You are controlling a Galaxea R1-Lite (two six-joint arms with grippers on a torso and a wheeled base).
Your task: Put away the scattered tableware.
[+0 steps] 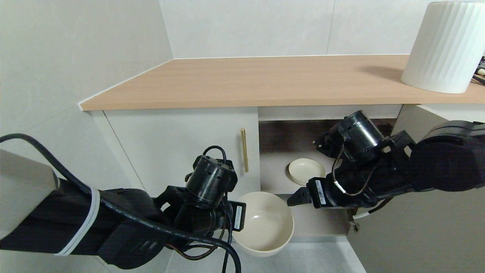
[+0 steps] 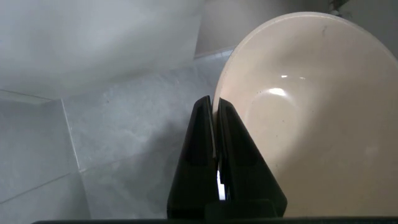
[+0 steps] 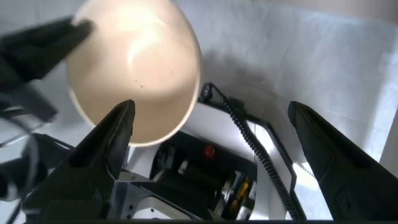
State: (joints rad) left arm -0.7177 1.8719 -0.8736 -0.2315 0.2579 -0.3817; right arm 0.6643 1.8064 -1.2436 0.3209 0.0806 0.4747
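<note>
Now the left jaws are clamped on the rim of a glossy cream round bowl (image 1: pixel 265 222), low in the frame's centre. Just right of it, the right jaws stand apart before the open white cupboard (image 1: pixel 273 178), where a small cream dish (image 1: pixel 306 170) lies inside.

The left gripper (image 2: pixel 216 104) pinches the rim of the cream bowl (image 2: pixel 311 112) — one finger inside, one outside. Taking the fingers' aim as twelve o'clock, the bowl spreads toward two o'clock, grey floor tiles (image 2: pixel 118 130) toward ten.
</note>
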